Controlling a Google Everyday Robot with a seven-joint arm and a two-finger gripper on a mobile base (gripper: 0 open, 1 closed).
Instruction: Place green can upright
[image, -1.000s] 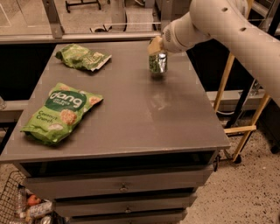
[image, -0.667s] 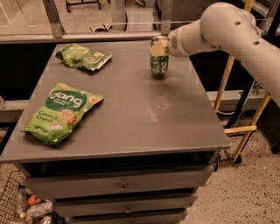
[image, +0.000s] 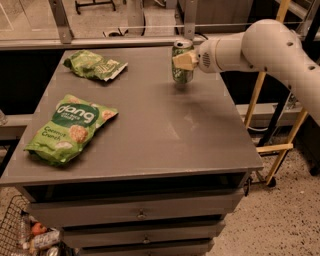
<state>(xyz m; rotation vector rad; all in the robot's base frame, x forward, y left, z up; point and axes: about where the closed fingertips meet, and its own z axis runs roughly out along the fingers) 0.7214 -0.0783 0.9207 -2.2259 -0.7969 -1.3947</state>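
The green can (image: 181, 71) stands upright near the far right part of the grey table (image: 150, 130), its silver top facing up. My gripper (image: 184, 61) reaches in from the right on the white arm (image: 260, 47). Its tan fingers (image: 186, 61) sit against the can's upper half. The can's base looks to be at the tabletop; its contact with the surface is not plain to see.
A flat green "dang" snack bag (image: 70, 129) lies at the table's left front. A smaller wrinkly green snack bag (image: 94, 65) lies at the far left. Drawers (image: 140, 212) run below the tabletop. A yellow wooden frame (image: 272, 135) stands to the right.
The can has turned from tilted to upright in my gripper and moved slightly toward the table's far edge. The arm's wrist has rotated with it.
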